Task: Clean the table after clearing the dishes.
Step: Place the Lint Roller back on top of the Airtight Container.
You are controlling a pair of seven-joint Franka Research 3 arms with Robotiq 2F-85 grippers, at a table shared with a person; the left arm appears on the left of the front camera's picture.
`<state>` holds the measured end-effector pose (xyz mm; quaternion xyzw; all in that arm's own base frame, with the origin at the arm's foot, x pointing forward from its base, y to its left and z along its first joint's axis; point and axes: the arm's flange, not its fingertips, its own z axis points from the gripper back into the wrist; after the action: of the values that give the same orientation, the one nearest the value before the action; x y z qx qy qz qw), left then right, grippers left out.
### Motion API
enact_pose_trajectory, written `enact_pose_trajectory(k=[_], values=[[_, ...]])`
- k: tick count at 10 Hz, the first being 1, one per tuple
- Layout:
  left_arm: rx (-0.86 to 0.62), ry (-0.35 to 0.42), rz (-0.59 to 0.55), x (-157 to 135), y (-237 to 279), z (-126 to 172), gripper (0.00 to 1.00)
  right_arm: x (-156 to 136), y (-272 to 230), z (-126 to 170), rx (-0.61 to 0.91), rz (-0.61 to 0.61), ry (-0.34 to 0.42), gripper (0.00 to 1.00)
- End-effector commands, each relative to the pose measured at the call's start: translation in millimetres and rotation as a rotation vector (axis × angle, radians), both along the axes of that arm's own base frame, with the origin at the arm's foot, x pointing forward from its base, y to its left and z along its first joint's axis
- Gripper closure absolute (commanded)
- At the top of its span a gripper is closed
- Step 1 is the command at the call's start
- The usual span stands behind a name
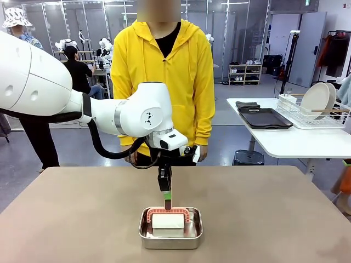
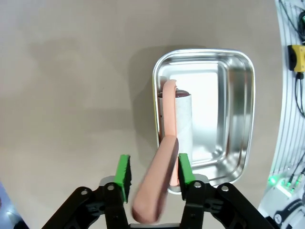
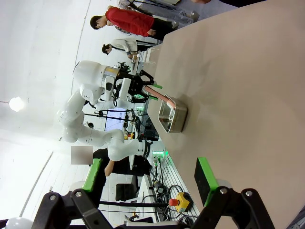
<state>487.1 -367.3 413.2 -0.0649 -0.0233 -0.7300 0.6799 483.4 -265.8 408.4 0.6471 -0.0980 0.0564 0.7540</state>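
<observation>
- The table [image 1: 66,219] has a matte taupe-brown top; a small steel pan [image 1: 170,228] sits near its near edge, about midway along
- Inside the pan lies a white roller [image 1: 168,221] with a salmon-pink handle [image 2: 162,176] arching over it
- The left gripper [image 1: 167,204] hangs straight down over the pan's far rim, its green pads [image 2: 124,171] spread to either side of the pink handle; in the left wrist view one pad sits just beside the handle and the other stands apart, so the jaws are not pressed onto it
- The right gripper [image 3: 150,179] hovers above bare tabletop well away from the pan, its fingers wide apart with nothing between them
- A person in a yellow hoodie [image 1: 163,76] stands at the far edge of the table
- The dishes are off the brown table: white plates [image 1: 318,100] stand in a wire rack [image 1: 312,116] and a dark tray [image 1: 264,118] lies flat on the white side table [image 1: 290,142]
</observation>
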Motion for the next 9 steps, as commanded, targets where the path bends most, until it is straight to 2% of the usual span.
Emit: enact_pose_trajectory(k=[1,6,7,9], values=[[0.010,-0.034,0.008,-4,3,14,0.39,-5,5,2,-0.005,0.003,0.005,0.04],[0.031,-0.030,0.037,-17,5,45,0.04,-5,5,2,-0.005,0.003,0.005,0.04],[0.027,-0.034,0.030,-19,4,48,0.00,-5,5,2,-0.005,0.003,0.005,0.04],[0.028,-0.036,0.040,-19,6,47,0.00,-5,5,2,-0.005,0.003,0.005,0.04]])
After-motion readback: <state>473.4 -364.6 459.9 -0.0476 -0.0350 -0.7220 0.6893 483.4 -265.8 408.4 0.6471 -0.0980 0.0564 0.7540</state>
